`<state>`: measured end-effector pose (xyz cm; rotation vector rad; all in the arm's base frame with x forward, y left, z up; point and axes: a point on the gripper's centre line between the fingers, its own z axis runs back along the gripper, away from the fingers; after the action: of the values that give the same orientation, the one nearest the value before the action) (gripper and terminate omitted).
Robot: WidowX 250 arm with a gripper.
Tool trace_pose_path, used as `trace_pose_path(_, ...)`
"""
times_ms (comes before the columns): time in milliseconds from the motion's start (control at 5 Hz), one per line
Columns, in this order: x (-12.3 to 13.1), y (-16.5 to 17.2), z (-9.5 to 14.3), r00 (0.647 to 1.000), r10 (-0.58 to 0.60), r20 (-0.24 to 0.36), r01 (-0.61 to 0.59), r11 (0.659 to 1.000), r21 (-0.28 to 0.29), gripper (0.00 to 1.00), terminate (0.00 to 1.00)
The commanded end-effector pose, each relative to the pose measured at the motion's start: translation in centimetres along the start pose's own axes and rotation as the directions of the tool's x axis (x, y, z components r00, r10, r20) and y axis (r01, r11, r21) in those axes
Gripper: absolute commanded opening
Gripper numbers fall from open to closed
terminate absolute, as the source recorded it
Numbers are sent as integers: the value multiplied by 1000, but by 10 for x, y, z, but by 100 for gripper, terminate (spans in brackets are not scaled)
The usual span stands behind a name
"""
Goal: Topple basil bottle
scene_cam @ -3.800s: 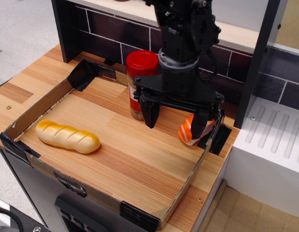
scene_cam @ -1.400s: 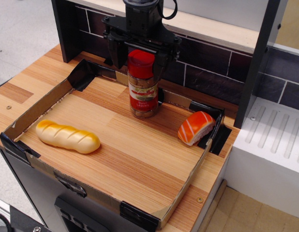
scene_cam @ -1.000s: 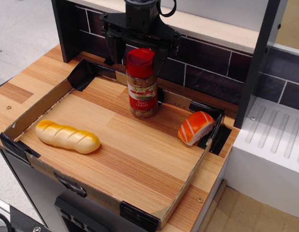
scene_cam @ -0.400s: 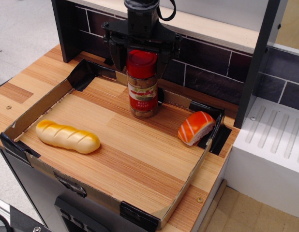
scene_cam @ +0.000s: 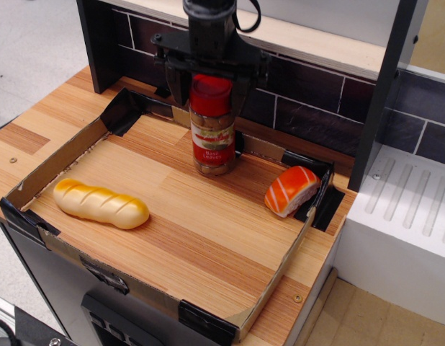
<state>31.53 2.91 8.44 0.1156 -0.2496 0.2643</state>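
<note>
The basil bottle (scene_cam: pixel 212 137) stands upright at the back middle of the cardboard tray (scene_cam: pixel 57 162). It is a clear jar with a red cap, a red label and brownish-green contents. My black gripper (scene_cam: pixel 211 85) comes down from above at the back. Its two fingers (scene_cam: pixel 179 85) stand on either side of the red cap but do not press against it, so it is still open around the cap. The bottle's base rests on the wooden floor of the tray.
A yellow bread loaf (scene_cam: pixel 100 203) lies at the tray's front left. An orange-and-white sushi piece (scene_cam: pixel 291 190) lies at the tray's right corner. A dark tiled back wall (scene_cam: pixel 309 86) rises just behind the bottle. A white block (scene_cam: pixel 410 231) stands to the right.
The gripper moved from over the sushi side to behind the bottle and lowered around its cap. The bottle stays upright in place.
</note>
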Motion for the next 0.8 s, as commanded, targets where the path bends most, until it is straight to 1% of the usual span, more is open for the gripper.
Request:
trace_pose_path(0, -14, 2, 18, 937, 86, 340, -109, 993, 49, 0, 0)
trace_pose_path(200, -26, 0, 17, 921, 94, 378, -112, 993, 26, 0, 0)
trace_pose_path(400, -33, -4, 14, 918, 143, 371, -149, 989, -13, 0, 0)
trace_pose_path(600, -47, -9, 6, 949, 169, 265, -160, 986, -55, 0, 0)
